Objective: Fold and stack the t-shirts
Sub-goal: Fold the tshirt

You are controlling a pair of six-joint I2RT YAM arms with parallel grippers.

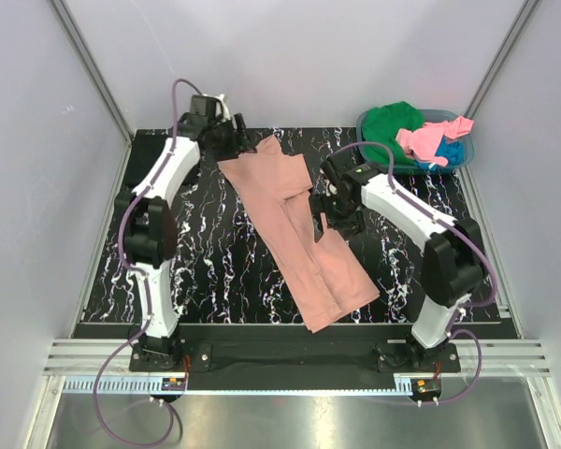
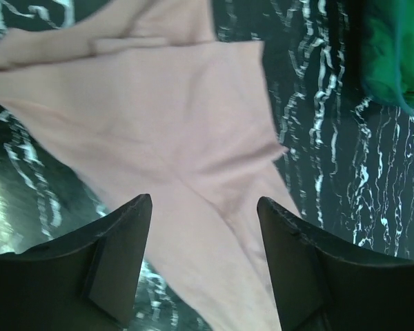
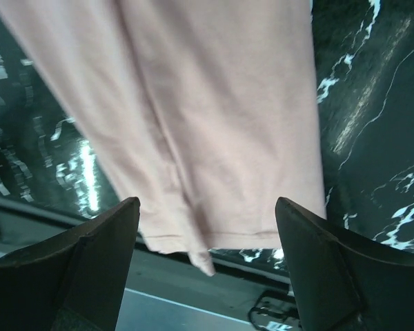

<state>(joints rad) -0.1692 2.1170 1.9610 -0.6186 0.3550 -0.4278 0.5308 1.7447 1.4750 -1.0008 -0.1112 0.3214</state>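
Observation:
The salmon-pink t-shirt (image 1: 299, 229) lies folded lengthwise into a long strip on the black marbled table (image 1: 215, 271), running from the back centre to the front right of centre. It fills the left wrist view (image 2: 165, 124) and the right wrist view (image 3: 221, 103). My left gripper (image 1: 238, 131) is open and empty at the shirt's far end. My right gripper (image 1: 323, 210) is open and empty above the shirt's middle, its hem visible below the fingers. Green (image 1: 393, 126), bright pink (image 1: 425, 140) and blue (image 1: 449, 152) t-shirts sit in the basket. The black t-shirt lies folded at the back left corner of the table.
The teal plastic basket (image 1: 369, 117) stands at the back right corner of the table; its rim and green cloth show in the left wrist view (image 2: 393, 55). The table's front edge and a metal rail (image 1: 290, 360) lie near the arm bases.

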